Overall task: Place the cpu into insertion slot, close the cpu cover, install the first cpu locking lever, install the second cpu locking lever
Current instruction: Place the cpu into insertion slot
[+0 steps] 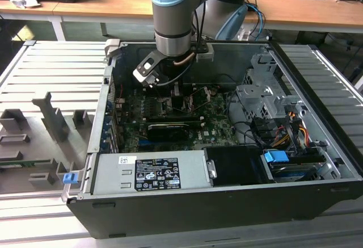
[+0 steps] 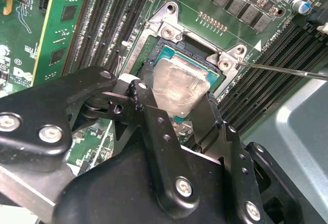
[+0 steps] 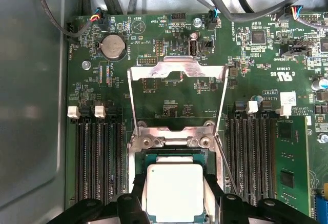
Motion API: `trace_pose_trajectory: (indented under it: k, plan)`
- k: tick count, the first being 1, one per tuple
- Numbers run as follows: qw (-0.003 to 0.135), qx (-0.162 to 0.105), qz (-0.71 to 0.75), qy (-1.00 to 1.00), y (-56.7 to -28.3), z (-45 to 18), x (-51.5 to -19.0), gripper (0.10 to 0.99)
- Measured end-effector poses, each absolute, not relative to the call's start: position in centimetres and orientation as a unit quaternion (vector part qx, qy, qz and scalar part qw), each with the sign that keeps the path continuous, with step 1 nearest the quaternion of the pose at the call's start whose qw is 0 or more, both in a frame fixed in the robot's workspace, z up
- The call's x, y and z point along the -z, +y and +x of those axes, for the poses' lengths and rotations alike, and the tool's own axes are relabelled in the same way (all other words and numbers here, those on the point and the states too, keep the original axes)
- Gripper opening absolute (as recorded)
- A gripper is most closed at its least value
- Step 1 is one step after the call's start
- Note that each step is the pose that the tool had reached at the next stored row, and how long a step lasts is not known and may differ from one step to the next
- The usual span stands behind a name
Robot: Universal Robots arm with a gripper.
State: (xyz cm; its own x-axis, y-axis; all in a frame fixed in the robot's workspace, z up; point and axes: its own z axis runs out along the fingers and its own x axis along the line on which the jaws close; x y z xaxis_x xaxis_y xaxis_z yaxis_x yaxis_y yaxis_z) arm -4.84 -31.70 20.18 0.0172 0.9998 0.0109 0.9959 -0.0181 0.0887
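Observation:
The cpu (image 3: 174,190), a pale silver square chip, sits between my gripper's (image 3: 174,206) black fingers (image 3: 137,196), which press on two opposite edges. In the second wrist view the cpu (image 2: 180,83) lies in or just above the insertion slot (image 2: 195,43), whose dark frame and green edge show around it. The cpu cover (image 3: 177,70), a thin silver frame, stands swung open beyond the slot. One thin wire lever (image 2: 287,70) sticks out to the side, unlatched. In the exterior view my gripper (image 1: 170,89) reaches down onto the green board inside the open case.
Rows of black memory slots (image 3: 100,162) flank the socket on both sides. A long black card (image 1: 167,130) lies on the board, and a grey power supply (image 1: 150,171) is in front. A metal drive cage (image 1: 266,100) and cables crowd the exterior view's right.

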Motion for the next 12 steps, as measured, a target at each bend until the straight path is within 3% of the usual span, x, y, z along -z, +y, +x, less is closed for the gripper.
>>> trace_pose_trajectory:
  k: [5, 6, 12]
  plan:
    - [0.028, -0.035, 0.713, 0.7, -31.71, -4.81, -20.11, 0.545]
    - [0.028, -0.035, 0.713, 0.7, -31.7, -4.81, -20.11, 0.604]
    - [0.028, -0.035, 0.713, 0.7, -31.71, -4.81, -20.41, 0.604]
